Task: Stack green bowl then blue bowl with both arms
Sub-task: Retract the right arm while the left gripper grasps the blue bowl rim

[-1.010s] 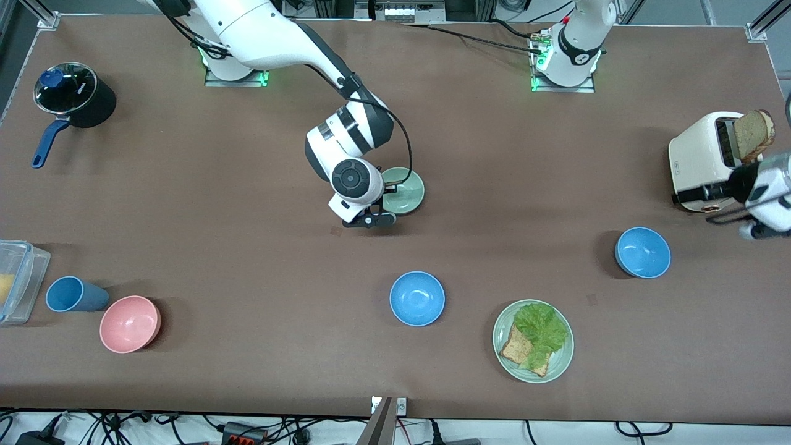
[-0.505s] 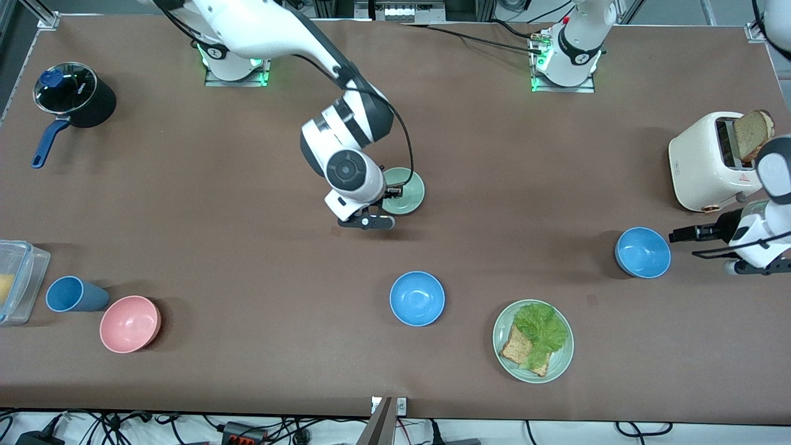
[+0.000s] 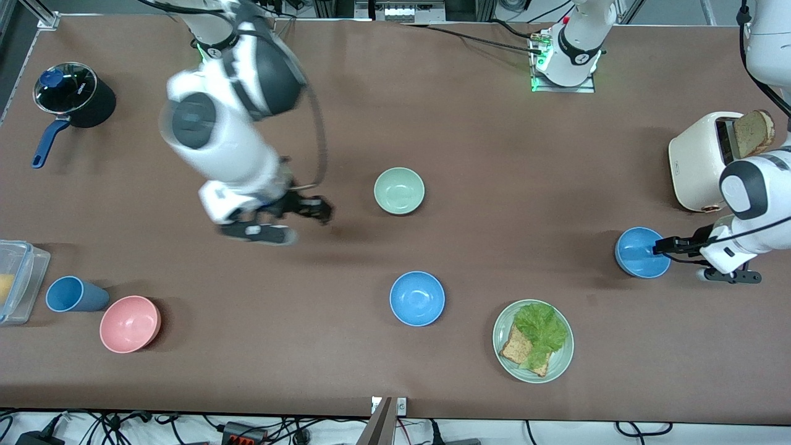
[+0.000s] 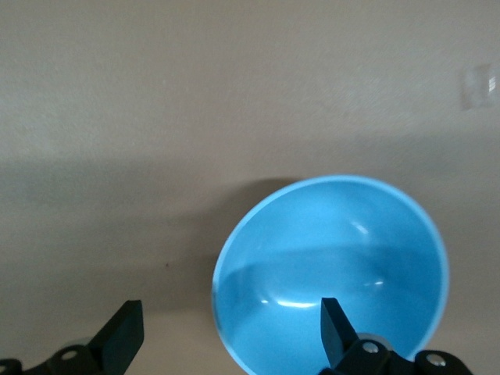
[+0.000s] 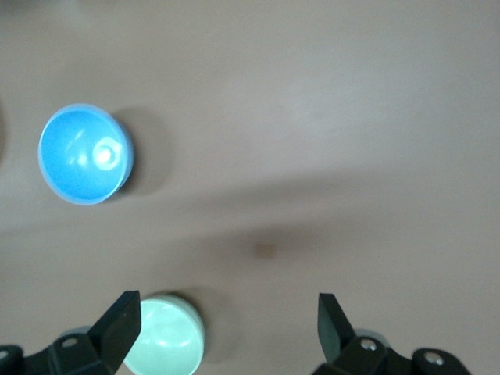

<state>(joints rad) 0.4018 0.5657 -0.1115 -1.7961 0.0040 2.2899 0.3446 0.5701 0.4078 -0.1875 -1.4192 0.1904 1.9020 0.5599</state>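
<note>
The green bowl [image 3: 399, 190] sits alone on the table's middle. My right gripper [image 3: 314, 211] hangs open and empty over bare table beside it, toward the right arm's end. The right wrist view shows the green bowl [image 5: 164, 337] by one finger of the right gripper [image 5: 226, 328]. My left gripper [image 3: 662, 249] is open at the rim of the blue bowl [image 3: 641, 252] near the toaster. In the left wrist view the left gripper [image 4: 226, 336] straddles the rim of this blue bowl [image 4: 336, 266], one finger inside. A second blue bowl [image 3: 417, 298] sits nearer the front camera and also shows in the right wrist view [image 5: 84, 154].
A green plate [image 3: 502, 339] with lettuce and toast lies near the second blue bowl. A white toaster [image 3: 701, 161] with bread stands at the left arm's end. A pink bowl [image 3: 130, 323], blue cup [image 3: 73, 294], clear container [image 3: 18, 281] and black pot [image 3: 77, 96] are at the right arm's end.
My right gripper has left the green bowl and swung up toward the right arm's end. My left gripper has come down from high beside the toaster to the blue bowl's rim.
</note>
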